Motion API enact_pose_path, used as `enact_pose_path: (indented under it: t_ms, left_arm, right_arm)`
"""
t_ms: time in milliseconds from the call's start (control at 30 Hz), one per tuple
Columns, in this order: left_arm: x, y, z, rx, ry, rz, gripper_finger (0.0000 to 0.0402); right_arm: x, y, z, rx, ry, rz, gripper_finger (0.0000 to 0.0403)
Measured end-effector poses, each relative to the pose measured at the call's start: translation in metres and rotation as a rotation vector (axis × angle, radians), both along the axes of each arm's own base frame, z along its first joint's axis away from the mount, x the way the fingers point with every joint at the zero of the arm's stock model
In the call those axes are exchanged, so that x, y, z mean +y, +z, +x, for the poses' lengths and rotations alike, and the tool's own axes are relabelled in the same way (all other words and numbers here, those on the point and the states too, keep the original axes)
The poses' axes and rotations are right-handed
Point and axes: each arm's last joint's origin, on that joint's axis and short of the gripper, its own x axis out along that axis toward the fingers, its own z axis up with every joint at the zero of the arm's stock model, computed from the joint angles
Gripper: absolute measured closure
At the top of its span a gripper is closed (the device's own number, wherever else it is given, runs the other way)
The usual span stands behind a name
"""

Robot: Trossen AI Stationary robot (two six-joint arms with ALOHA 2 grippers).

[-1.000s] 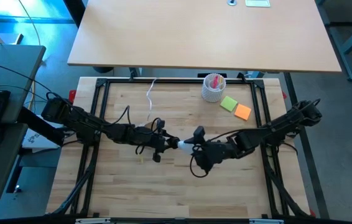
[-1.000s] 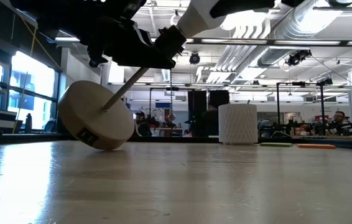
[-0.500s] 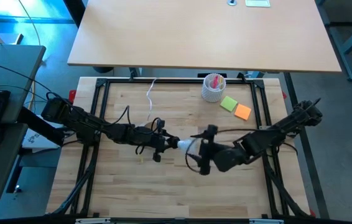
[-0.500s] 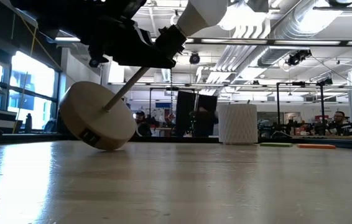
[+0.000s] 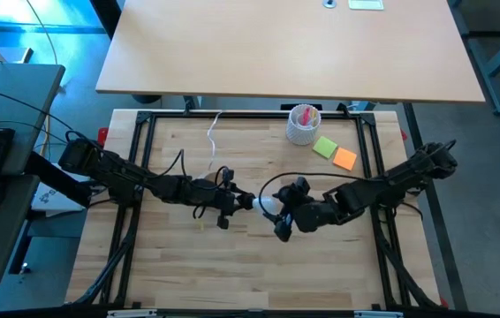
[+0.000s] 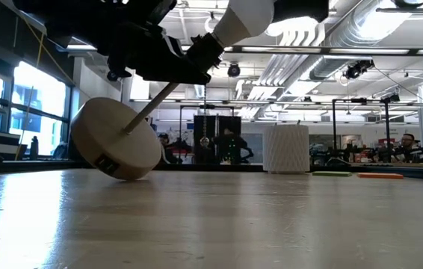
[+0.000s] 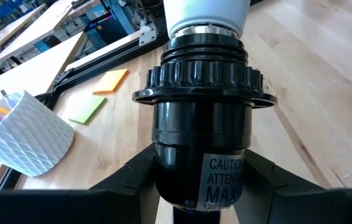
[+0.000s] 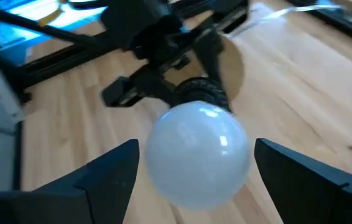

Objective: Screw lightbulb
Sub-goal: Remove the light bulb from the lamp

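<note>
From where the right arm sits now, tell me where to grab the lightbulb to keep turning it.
Grip the lightbulb on its widest round part, one finger on each side, coming head-on along its axis from the end away from the black socket. The left hand holds the socket, hiding the screw base. The open right hand already straddles the globe.

Back-right table clutter, non-task.
White ribbed cup (image 5: 303,124) with pink contents near the far edge; green sticky note (image 5: 325,147) next to orange sticky note (image 5: 344,159) just beside it; white cable (image 5: 214,134) left of cup.
</note>
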Motion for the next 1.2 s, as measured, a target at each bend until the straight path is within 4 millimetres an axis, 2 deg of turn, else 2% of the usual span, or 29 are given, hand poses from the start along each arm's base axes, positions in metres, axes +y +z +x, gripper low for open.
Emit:
enact_pose_path:
  t_ms: [167, 367, 733, 933, 1033, 1200]
  left_arm:
    - [0.000, 0.000, 0.000, -0.001, -0.004, 0.001, 0.0257]
    - [0.000, 0.000, 0.000, 0.000, 0.002, 0.001, 0.0257]
    - [0.000, 0.000, 0.000, 0.002, 0.005, 0.002, 0.0257]
    - [0.000, 0.000, 0.000, 0.000, 0.000, 0.000, 0.0257]
    - [0.000, 0.000, 0.000, -0.003, -0.002, -0.002, 0.0257]
    - [0.000, 0.000, 0.000, -0.003, 0.000, -0.003, 0.0257]
  right_arm:
    - [-0.007, 0.000, 0.005, 0.020, 0.079, 0.023, 0.0104]
    - [-0.014, 0.000, 0.007, 0.052, 0.143, -0.095, 0.0140]
    - [-0.016, 0.000, 0.008, 0.193, 0.531, -0.641, 0.0154]
    - [-0.008, 0.000, 0.004, 0.294, 0.804, -1.020, 0.0155]
    - [-0.005, 0.000, 0.003, 0.311, 0.829, -1.098, 0.0155]
    - [-0.004, 0.001, 0.003, 0.299, 0.750, -1.049, 0.0154]
